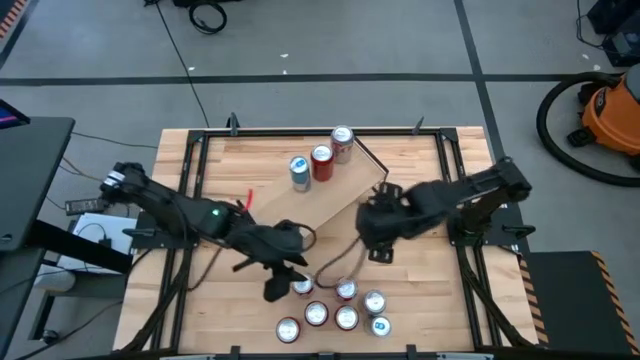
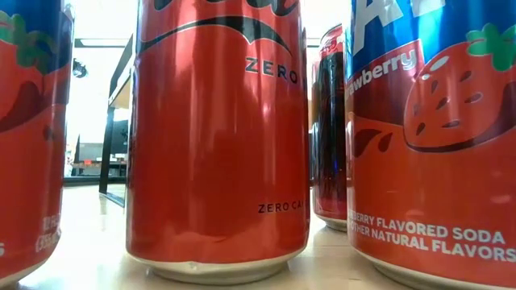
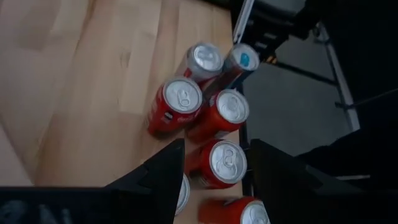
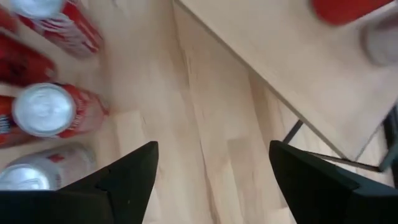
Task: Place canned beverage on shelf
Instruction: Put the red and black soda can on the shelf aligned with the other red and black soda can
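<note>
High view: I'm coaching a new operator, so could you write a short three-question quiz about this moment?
1. True or false: the long light-wood shelf board with black wire legs holds no cans.
2. The left arm's dark two-finger tool is: A) open above the cluster of red silver-topped cans; B) shut on a can; C) over the shelf.
3. Fill in: the right arm's dark two-finger tool is ___ and empty, over the pale wooden tabletop beside the shelf.

Key: 1 false; 2 A; 3 open.
</note>
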`<state>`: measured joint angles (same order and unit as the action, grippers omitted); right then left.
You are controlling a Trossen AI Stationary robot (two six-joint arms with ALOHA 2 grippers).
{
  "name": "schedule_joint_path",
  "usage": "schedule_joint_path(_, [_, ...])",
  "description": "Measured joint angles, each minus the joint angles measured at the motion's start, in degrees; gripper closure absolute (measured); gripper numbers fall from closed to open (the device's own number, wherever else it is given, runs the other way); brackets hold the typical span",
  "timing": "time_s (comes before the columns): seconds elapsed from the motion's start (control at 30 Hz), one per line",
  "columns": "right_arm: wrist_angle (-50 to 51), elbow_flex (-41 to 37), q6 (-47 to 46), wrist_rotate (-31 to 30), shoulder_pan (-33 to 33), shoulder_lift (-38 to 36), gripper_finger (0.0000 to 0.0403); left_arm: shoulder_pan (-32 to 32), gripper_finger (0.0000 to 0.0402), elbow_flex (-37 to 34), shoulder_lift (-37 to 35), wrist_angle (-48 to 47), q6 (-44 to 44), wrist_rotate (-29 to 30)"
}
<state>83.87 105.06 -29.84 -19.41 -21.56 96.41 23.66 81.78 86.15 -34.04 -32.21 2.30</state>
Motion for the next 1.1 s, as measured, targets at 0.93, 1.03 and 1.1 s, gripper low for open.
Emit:
schedule_joint_path(0.93, [4.2,-5.8,-25.2,-24.6,-22.2,-7.7,0.0092,2.5,0.0112,25.5,21.4,-14.7,7.6,3.4])
schedule_joint_path(1.03, [4.1,-7.9,-27.9,-24.5,-22.7,-7.6,0.0092,4.3,0.0113,25.9,22.5,-15.0,8.7,3.0])
schedule_joint_path(1.1, [4.0,-9.0,-29.1,-24.5,-22.9,-7.7,0.0092,5.1,0.0113,25.9,23.6,-15.1,9.1,2.9])
